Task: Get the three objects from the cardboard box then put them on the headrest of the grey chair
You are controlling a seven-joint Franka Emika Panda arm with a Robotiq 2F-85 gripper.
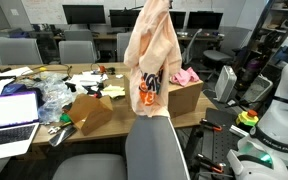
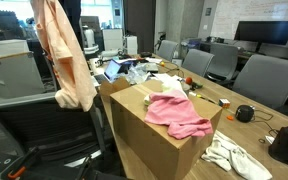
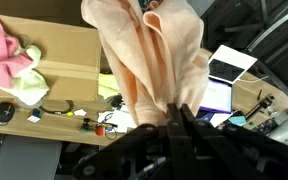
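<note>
Peach cloth (image 1: 149,50) hangs clamped in the closed gripper (image 3: 171,110), just above the grey chair's headrest (image 1: 156,145). Pink cloth (image 2: 179,115) lies on the cardboard box (image 2: 134,135) at the tabletop (image 2: 219,95) edge.

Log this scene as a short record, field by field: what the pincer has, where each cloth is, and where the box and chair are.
pincer: shut on the peach cloth
peach cloth: hanging full length from the pincer, lifted clear of the box
grey chair: directly below the hanging cloth; contact with its top cannot be judged
cardboard box: on the table, top closed
pink cloth: bunched on the box's top, partly over the edge
white cloth: lying on the table beside the box
placed on chair: nothing yet
</note>
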